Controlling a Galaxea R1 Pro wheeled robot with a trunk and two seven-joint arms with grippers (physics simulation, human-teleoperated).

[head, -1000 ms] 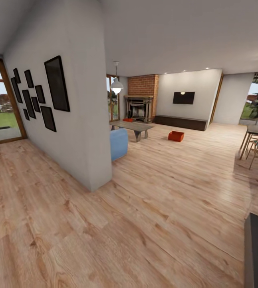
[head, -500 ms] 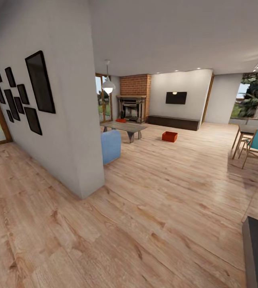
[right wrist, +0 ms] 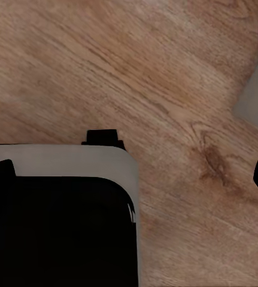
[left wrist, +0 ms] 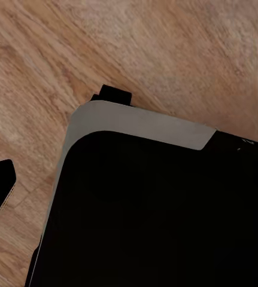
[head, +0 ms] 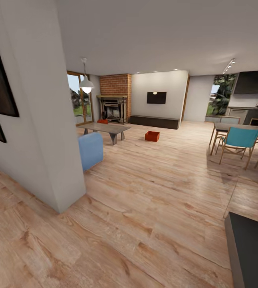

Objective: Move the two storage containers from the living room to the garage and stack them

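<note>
Two orange-red storage containers sit far across the living room, well apart from the robot. One container [head: 152,136] rests open-topped on the wood-plank floor [head: 153,192] in front of the long dark bench [head: 153,122]; its inside is too distant to make out. The second container [head: 102,121] peeks from behind the low grey coffee table [head: 104,129], near the brick fireplace [head: 114,98].

A white wall corner [head: 53,132] juts in close on the left, with a blue seat [head: 90,151] just beyond it. On the right stand a dining table [head: 241,129] and teal chair [head: 237,140], and a dark slab edge [head: 251,252] sits nearest on that side. Between them a wide run of bare planks leads straight to the containers.

Both wrist views look down on wood planks past the robot's dark, grey-rimmed base [left wrist: 146,203]; whether either arm's jaws are open or closed cannot be told, and nothing is seen held.
</note>
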